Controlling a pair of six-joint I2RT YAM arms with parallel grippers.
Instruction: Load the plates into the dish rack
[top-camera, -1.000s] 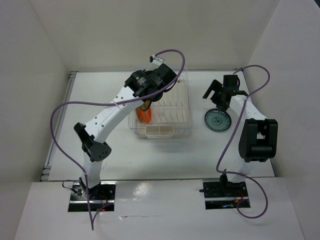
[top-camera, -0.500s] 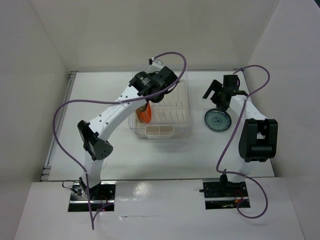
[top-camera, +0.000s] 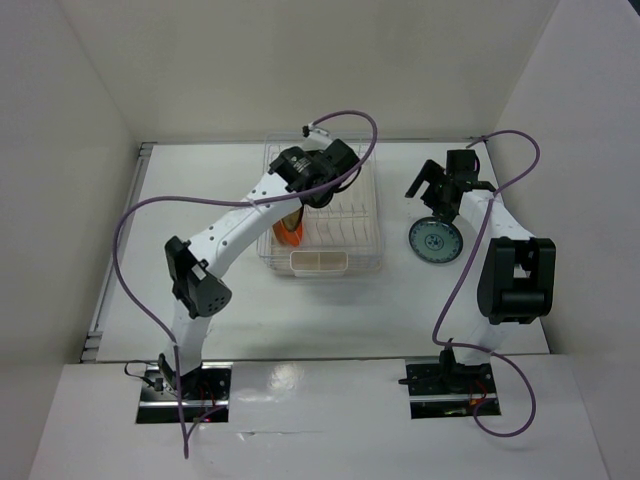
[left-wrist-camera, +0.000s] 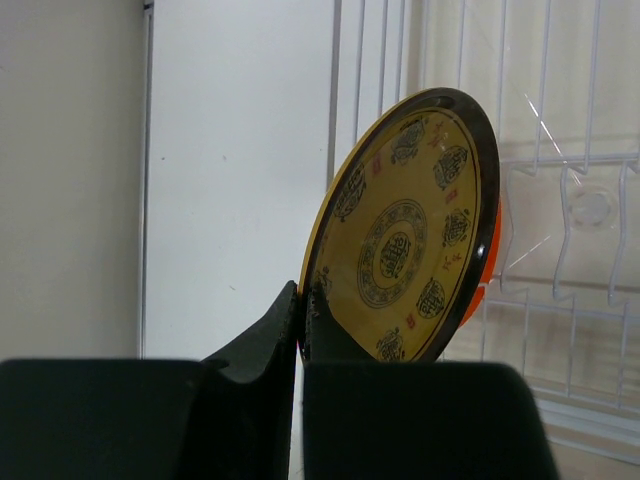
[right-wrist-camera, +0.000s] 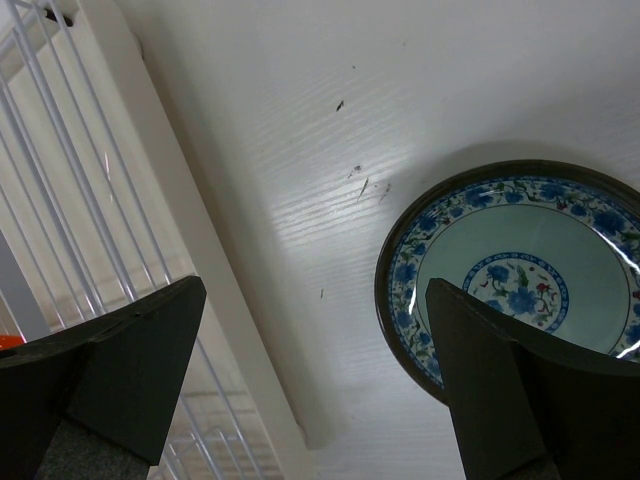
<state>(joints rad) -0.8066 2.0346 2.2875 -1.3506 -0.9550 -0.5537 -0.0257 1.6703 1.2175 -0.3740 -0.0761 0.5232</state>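
The left gripper (left-wrist-camera: 300, 300), pinching the yellow plate (left-wrist-camera: 405, 250) by its rim, held it upright just beside the orange plate (left-wrist-camera: 492, 250) (racked, by the look of it).

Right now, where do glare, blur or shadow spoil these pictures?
Left wrist view: the black left gripper fingers are dark and soft, the round yellow brown-patterned plate sharp. Right wrist view: a glare streak on the round white blue-green patterned plate, sheen on the white table. Top view: even light, faint shadows.
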